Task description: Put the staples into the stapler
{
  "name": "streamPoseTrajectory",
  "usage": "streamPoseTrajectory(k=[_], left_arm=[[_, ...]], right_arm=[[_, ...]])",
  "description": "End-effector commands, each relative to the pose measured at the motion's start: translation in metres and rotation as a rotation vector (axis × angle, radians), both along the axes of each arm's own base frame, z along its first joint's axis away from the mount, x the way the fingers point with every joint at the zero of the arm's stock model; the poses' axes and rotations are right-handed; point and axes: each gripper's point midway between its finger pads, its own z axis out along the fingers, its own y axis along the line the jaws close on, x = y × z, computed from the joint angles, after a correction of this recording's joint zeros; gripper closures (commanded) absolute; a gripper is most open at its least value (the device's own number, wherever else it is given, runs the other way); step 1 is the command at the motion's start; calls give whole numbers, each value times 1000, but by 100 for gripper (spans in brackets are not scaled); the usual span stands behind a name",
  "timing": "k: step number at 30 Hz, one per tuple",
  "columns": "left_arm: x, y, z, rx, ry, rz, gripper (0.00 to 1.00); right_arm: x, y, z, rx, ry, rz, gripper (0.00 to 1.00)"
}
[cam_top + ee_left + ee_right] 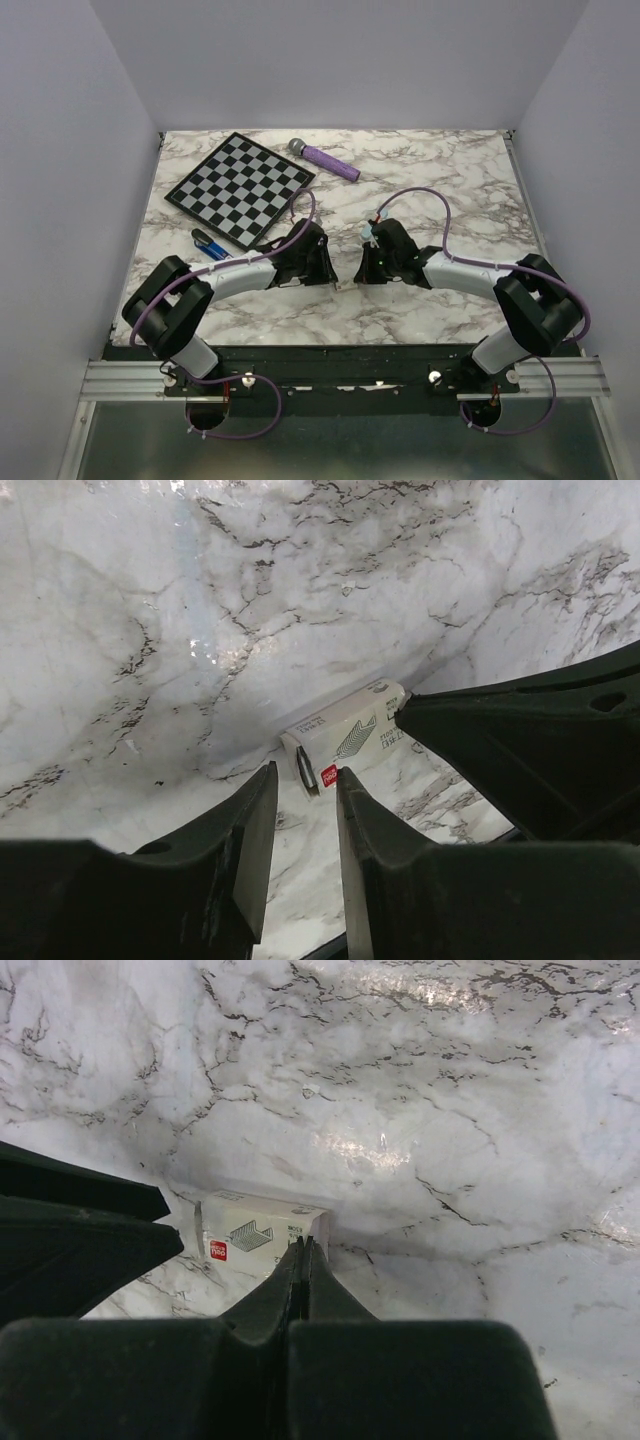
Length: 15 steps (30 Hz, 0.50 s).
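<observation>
A small white staples box (350, 730) lies on the marble table between my two grippers. Its open end shows a dark strip of staples (303, 764). My left gripper (306, 770) is open with a narrow gap, its tips just short of that end and nothing between the fingers. My right gripper (302, 1243) is shut, its tips resting against the box (250, 1232) at its near edge. From above, the left gripper (328, 270) and the right gripper (362, 268) face each other at mid-table. The dark blue stapler (209, 244) lies apart on the left, beside the chessboard.
A checkered board (242, 187) sits at the back left. A purple microphone (324, 159) lies to the right of it, toward the middle. Grey walls close off the table on three sides. The right gripper's dark body (520, 740) fills the right side of the left wrist view.
</observation>
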Motion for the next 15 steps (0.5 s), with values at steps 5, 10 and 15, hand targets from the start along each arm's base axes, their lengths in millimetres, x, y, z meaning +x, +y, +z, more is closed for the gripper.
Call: streamPoseTrajectory(k=[5,10,15], left_arm=[[-5,-11,-3,21,19,-50,64],[-6,-7,-7,43,24,-37,65],[-6,-7,-11,59,33,-44,67]], right_arm=[[8,-2,6,16,-42,-41,99],[7,-1,6,23,-40,-37,99],[7,0,5,28,-38,-33,99]])
